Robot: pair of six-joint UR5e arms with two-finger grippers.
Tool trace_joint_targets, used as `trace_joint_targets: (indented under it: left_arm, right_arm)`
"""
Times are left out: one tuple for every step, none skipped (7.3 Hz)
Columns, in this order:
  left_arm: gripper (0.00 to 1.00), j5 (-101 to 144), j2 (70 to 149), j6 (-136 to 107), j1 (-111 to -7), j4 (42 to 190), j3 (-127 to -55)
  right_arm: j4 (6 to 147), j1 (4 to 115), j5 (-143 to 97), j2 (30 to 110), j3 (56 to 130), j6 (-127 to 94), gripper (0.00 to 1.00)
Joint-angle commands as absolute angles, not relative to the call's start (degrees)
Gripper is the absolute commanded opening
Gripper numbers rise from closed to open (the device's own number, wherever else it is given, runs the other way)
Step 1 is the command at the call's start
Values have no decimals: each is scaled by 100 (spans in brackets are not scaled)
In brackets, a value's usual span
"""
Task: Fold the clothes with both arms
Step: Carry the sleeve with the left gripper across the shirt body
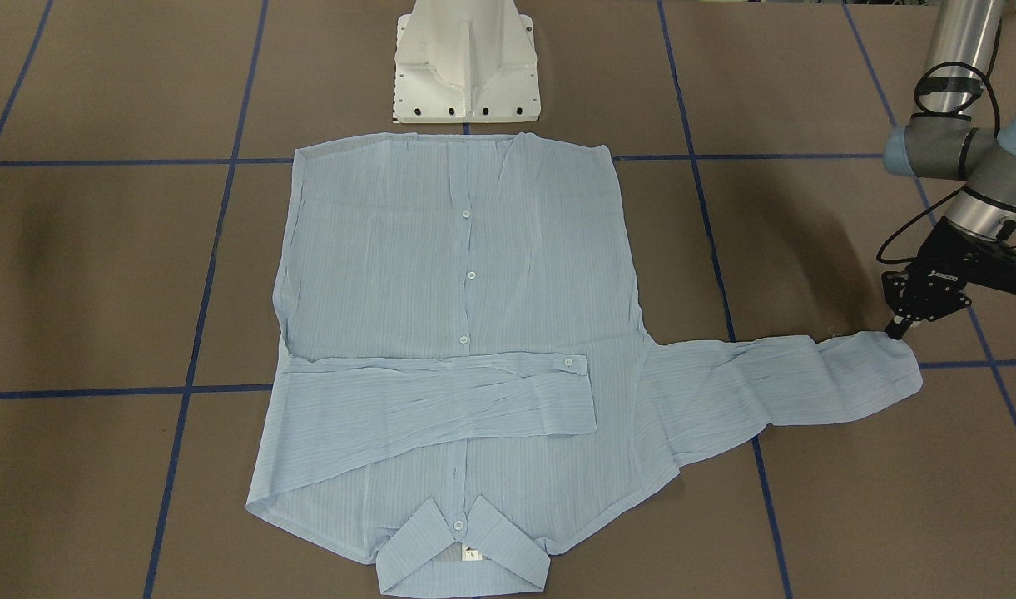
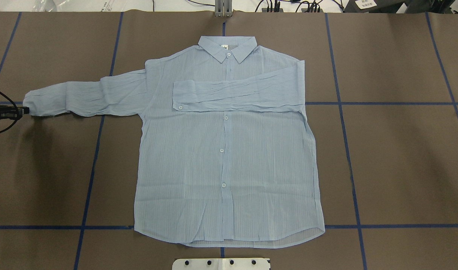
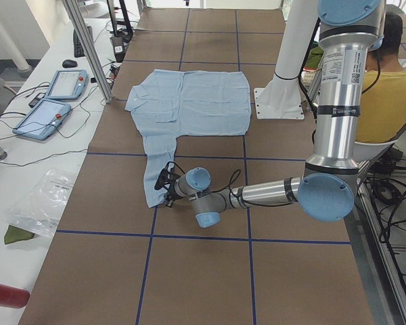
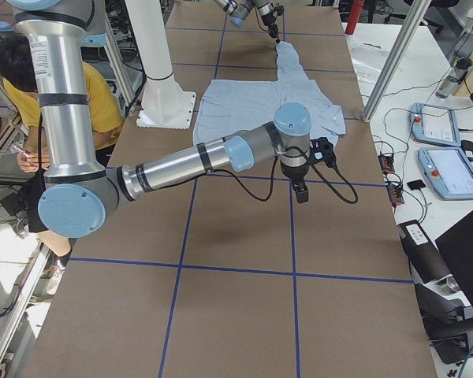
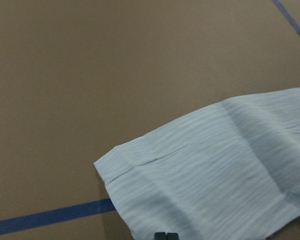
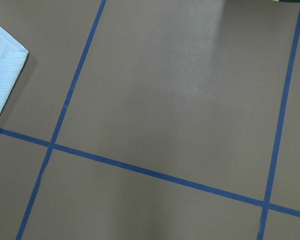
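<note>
Overhead exterior: left pincer (image 2: 27, 110) at shirt (image 2: 229, 157) cuff edge

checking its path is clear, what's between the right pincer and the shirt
On the table, only bare brown mat crossed by a blue tape line, seen in the exterior right view, lies between the black right pincer and the light-blue striped button-up shirt.

I see the shirt (image 3: 196, 101) flat on the brown, blue-taped worktop (image 3: 291, 271), one sleeve stretched toward the camera. The near left arm (image 3: 257, 193) reaches low over the worktop, and its left pincer (image 3: 166, 196) touches that sleeve's cuff. A white pedestal (image 3: 281, 101) stands beside the shirt, and a person (image 3: 386, 95) in yellow sits at the right edge.
</note>
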State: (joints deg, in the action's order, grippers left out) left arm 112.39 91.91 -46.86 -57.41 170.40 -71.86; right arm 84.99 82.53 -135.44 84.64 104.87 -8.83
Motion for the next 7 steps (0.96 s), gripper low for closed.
trace_joint_targets:
  left_arm:
    - [0, 11828, 9386, -4711, -6054, 17007, -8080]
    - [0, 11978, 9474, -4789, -6056, 16572, -8625]
    - [0, 12075, 9797, -5121, -6047, 15680, -9196]
    - [0, 12102, 10339, -5698, -6029, 14757, -9637]
    - [0, 12103, 10919, -6035, -5881, 14139, -9755]
    - [0, 12007, 11429, -6256, -5532, 13646, -9721]
    - [0, 11710, 11957, -6571, -5154, 13206, -9686]
  right_arm:
    - [8499, 8262, -13544, 8464, 10494, -914, 100]
    - [8499, 8253, -13544, 8464, 10494, -914, 100]
    - [8508, 8253, -13544, 8464, 10485, -914, 100]
    - [8499, 8253, -13544, 8464, 10485, -923, 100]
    - [8508, 8253, -13544, 8464, 10485, -932, 100]
    - [8508, 8253, -13544, 8464, 10477, -923, 100]
    - [8508, 8253, -13544, 8464, 10477, -940, 100]
